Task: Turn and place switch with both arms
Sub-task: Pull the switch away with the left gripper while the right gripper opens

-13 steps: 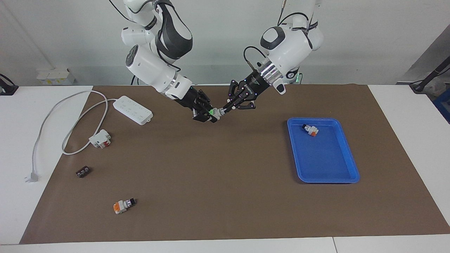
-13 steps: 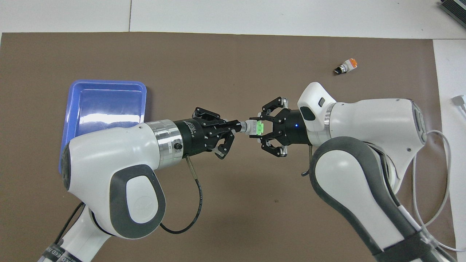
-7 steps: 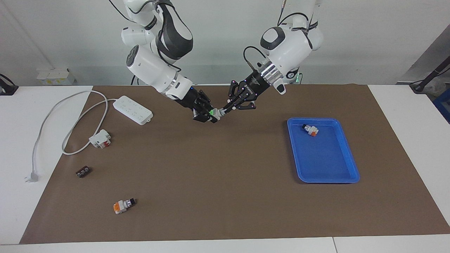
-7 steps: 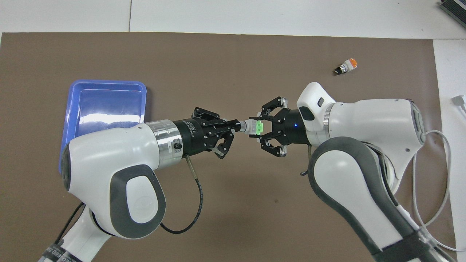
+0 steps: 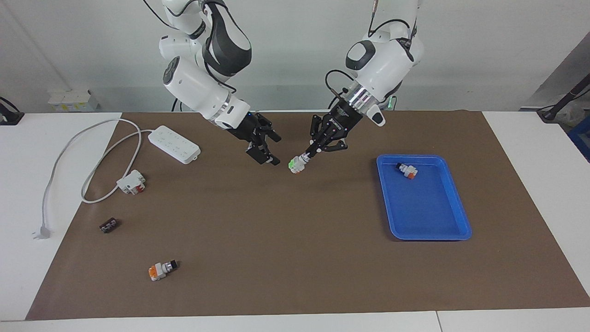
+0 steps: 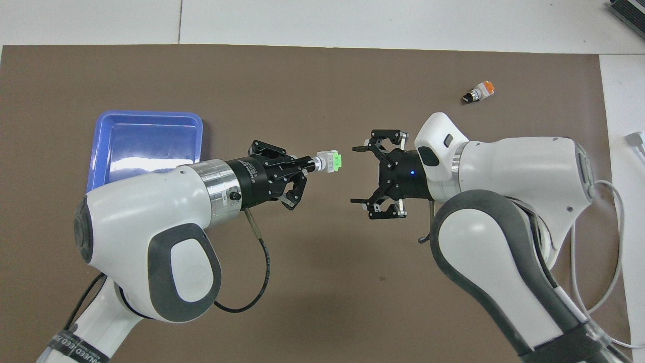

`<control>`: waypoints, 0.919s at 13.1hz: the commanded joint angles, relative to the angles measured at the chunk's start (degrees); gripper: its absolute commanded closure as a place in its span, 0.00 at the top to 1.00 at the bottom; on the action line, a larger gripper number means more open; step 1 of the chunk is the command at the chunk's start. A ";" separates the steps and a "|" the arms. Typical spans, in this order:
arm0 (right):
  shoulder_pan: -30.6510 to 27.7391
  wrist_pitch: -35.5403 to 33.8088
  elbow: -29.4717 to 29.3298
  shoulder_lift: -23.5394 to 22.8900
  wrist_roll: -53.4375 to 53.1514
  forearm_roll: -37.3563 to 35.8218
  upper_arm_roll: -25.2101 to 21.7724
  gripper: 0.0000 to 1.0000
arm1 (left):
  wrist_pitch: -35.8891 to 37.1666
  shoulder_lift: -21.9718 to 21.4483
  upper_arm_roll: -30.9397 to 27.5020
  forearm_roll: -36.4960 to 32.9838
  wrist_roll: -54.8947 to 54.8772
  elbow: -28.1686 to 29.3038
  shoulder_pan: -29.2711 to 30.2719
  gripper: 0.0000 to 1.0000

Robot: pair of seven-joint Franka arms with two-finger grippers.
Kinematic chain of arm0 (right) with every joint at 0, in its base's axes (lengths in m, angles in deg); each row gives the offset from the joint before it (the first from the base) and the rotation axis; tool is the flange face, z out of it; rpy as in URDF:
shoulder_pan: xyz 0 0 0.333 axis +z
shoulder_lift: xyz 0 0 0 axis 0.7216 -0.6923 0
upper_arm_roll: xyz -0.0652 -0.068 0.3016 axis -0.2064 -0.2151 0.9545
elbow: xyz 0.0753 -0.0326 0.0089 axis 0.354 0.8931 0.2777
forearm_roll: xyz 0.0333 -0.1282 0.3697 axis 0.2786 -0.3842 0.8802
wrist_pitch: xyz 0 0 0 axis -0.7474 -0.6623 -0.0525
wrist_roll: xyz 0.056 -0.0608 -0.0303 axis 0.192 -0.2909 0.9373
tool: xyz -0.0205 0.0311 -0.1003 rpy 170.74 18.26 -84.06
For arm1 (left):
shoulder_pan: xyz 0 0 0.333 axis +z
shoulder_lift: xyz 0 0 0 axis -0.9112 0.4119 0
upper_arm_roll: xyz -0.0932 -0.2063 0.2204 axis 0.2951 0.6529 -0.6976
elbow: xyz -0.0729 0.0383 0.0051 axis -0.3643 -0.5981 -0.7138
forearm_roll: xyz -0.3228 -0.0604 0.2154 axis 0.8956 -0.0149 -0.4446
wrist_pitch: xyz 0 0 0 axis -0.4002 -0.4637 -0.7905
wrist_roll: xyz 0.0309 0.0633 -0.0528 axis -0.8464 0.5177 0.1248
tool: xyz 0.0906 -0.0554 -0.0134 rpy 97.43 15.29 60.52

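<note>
The left gripper (image 6: pixel 308 167) slants down over the brown mat (image 5: pixel 276 258), pinching the switch (image 5: pixel 295 164) by its knob end, green block outward. Apart from it, the right gripper (image 6: pixel 359 175) hangs spread wide, holding nothing.

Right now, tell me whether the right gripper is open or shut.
Open. The right gripper has its jaws spread wide with nothing between them, apart from the switch, which the left gripper holds by its knob end above the mat.

Matt brown paper-like sheet (image 5: pixel 295 258) covers the smooth white counter (image 5: pixel 544 138); at right, a glossy blue plastic tray (image 5: pixel 431 233). The arms' white shells (image 6: pixel 151 206) look glossy plastic.
</note>
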 commanded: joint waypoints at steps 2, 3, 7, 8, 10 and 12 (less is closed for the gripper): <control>-2.54 -1.35 0.78 1.43 -7.11 -7.62 -0.03 1.00 | 5.36 -0.53 0.20 -13.98 -2.12 0.62 1.76 0.00; -2.81 -1.53 0.43 1.43 -9.84 -10.96 -0.12 1.00 | 7.38 -0.71 0.20 -16.54 -5.01 0.62 2.11 0.00; -6.31 -3.63 -2.38 1.95 -14.34 -23.45 -0.47 1.00 | 13.99 -2.90 0.11 -23.57 -23.72 4.48 4.40 0.00; -7.37 -5.38 -3.26 2.30 -15.74 -25.04 -0.47 1.00 | 14.17 -3.34 0.11 -26.47 -27.50 6.40 4.66 0.00; -9.13 -9.25 -5.45 2.31 -23.35 -26.80 -0.47 1.00 | 15.30 -4.92 0.20 -30.70 -37.15 10.36 6.85 0.00; -9.40 -14.16 -8.87 2.22 -32.93 -32.76 -0.47 1.00 | 19.68 -5.72 0.20 -33.08 -49.71 11.26 10.70 0.00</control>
